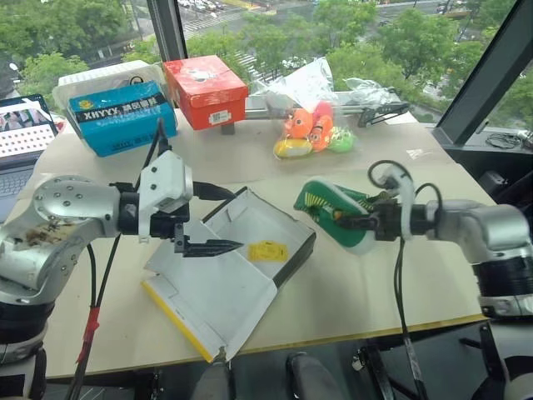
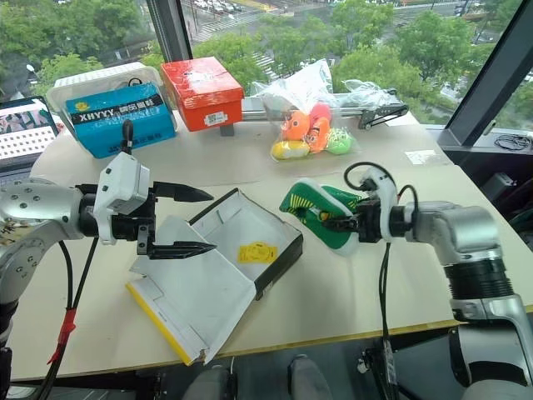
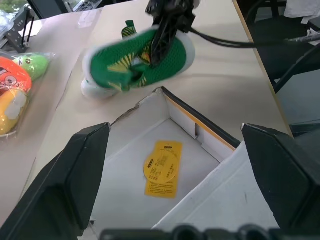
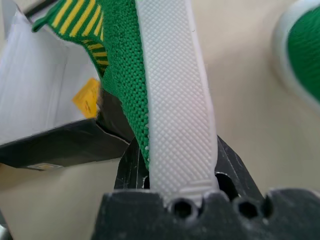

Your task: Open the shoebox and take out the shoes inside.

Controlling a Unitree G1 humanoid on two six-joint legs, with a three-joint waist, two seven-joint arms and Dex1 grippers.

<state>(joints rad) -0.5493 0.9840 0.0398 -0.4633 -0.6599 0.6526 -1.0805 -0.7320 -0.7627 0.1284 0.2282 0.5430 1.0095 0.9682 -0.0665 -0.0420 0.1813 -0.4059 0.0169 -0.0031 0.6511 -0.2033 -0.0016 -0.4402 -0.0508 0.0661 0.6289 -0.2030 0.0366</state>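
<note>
- Shoebox (image 1: 250, 250) open on the table, lid folded toward the robot — inside, just a yellow tag (image 1: 268, 250).
- Right gripper (image 1: 356, 222) clamped on a green shoe (image 1: 333, 208), held beside the box; second shoe (image 4: 305, 55) lying nearby.
- Left gripper (image 1: 218, 218) spread wide above the box, empty.
- Possible slip — narrow pinch on a soft knit.
</note>
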